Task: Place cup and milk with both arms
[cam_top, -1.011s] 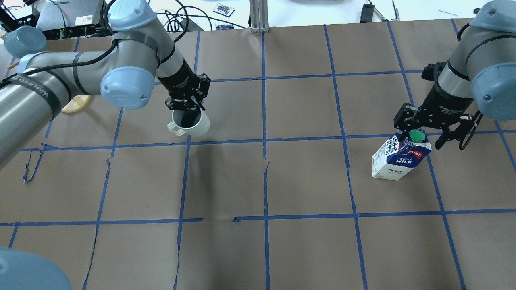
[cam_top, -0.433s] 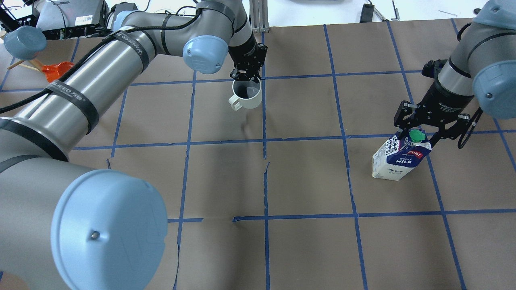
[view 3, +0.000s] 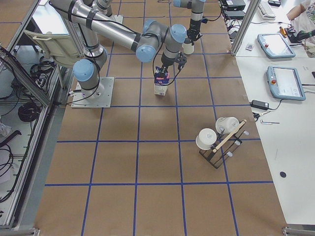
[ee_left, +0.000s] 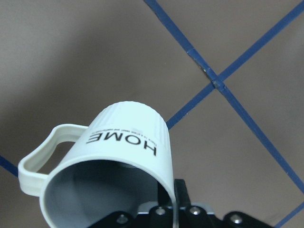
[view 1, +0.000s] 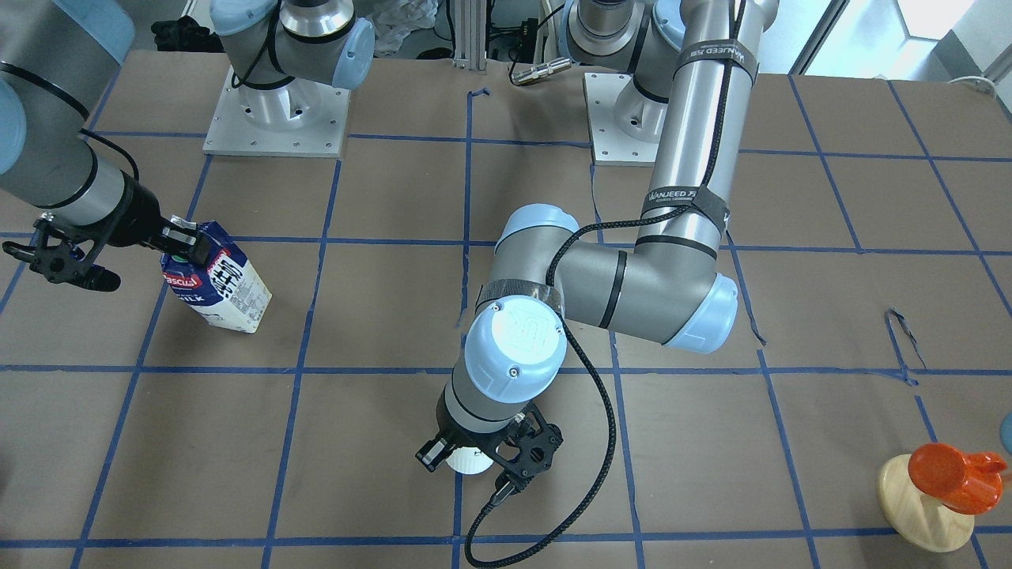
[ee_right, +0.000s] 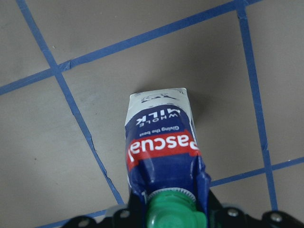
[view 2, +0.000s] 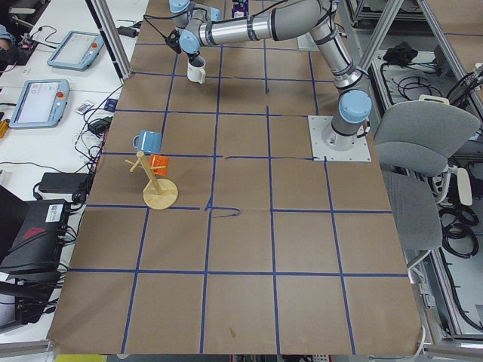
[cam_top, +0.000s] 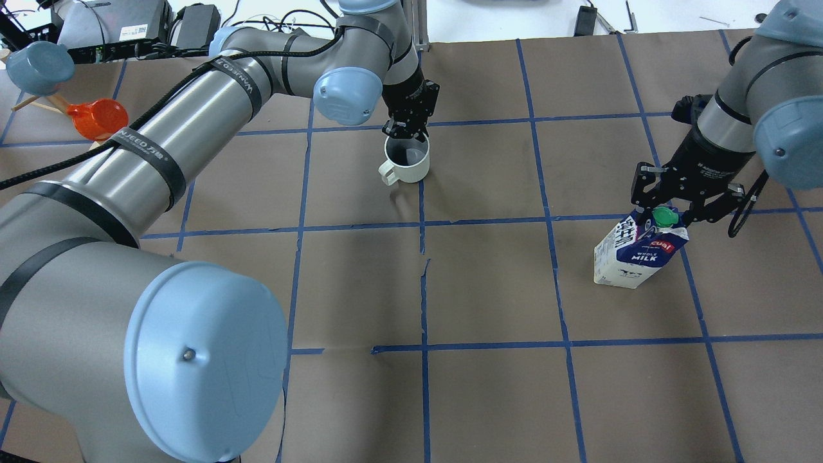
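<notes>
The left claw (cam_top: 405,132) was clamped on the far rim of a white ceramic mug (cam_top: 407,164) with a grey inside, and the mug hung straight below it. The mug sat just on the robot's left of the central blue tape line (cam_top: 422,212) and just nearer the robot than a cross line, in the far half of the brown paper-covered counter (cam_top: 488,289). Its handle (ee_left: 42,156) pointed towards the robot's left, and the dark "HOME" lettering (ee_left: 121,138) showed on the wall in the left wrist view. Whether the base touched the counter could not be told. From the front-facing camera the mug was mostly hidden under the left wrist.

Well apart, on the robot's right, a small gable-top milk carton (cam_top: 636,254), dark blue above and white below, stood on the counter beside a blue tape line. The right claw (cam_top: 665,207) came down over its top, the fingers closed against both sides of the blue gable, with the green round cap (ee_right: 173,211) between them. The red "Pascual" label (ee_right: 161,145) faced the right wrist camera.

At the counter's left end stood a wooden mug tree (view 1: 917,506) carrying an orange cup (view 1: 949,468) and a blue cup (view 2: 147,140). Towards the right end, a second rack (view 3: 219,140) held white mugs.
</notes>
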Available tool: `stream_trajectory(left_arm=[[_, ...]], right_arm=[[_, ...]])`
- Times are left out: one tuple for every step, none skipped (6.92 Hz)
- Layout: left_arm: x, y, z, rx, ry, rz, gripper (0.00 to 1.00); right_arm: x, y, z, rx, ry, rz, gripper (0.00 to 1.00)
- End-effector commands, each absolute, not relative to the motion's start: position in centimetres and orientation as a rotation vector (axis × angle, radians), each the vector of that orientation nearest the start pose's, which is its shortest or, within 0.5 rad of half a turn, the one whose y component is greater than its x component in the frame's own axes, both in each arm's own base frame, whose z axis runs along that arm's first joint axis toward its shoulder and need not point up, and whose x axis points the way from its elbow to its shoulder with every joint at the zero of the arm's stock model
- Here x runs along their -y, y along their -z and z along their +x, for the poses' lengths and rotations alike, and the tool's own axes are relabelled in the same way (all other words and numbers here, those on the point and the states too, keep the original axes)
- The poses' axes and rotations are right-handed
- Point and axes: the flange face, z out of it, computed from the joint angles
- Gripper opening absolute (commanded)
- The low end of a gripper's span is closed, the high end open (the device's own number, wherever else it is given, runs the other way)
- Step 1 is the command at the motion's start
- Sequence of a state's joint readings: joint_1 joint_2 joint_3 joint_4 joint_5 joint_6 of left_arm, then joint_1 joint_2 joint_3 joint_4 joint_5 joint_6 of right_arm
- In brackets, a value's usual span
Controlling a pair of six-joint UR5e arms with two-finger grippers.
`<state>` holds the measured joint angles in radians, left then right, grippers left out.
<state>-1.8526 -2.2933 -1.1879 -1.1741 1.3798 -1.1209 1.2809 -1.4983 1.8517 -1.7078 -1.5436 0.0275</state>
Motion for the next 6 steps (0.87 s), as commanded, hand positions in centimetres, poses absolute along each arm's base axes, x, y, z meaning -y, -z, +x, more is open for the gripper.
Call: stream_trajectory(left_arm=[[68.2,-25.5,-36.3,-3.042,-0.145,-1.336,0.00],[68.3,-25.2,-36.3,-3.042,-0.137,-1.336,0.88],[68.2,-26.1,-36.3,-3.052,-0.124,-1.338,1.00],[68.7,-27.5,-36.4,-3.073,-0.089,-1.336,1.00],[69.2,-30.2,-36.2,-3.099,-0.031,-1.341,1.00],[69.3,-32.3,-34.2,-3.070,-0.053,-1.358,1.00]], right_arm=[[49.7,-34.3,-0.6,-3.034,-0.292,0.493,0.19],[50.4,-36.1,-0.5,-3.033,-0.277,0.486,0.19],[51.4,-37.8,-0.5,-3.038,-0.246,0.475,0.20],[52.3,-38.2,-0.1,-3.023,-0.230,0.463,0.21],[53.1,-38.4,0.7,-3.012,-0.217,0.437,0.21],[54.5,-39.3,2.6,-3.030,-0.186,0.372,0.23]])
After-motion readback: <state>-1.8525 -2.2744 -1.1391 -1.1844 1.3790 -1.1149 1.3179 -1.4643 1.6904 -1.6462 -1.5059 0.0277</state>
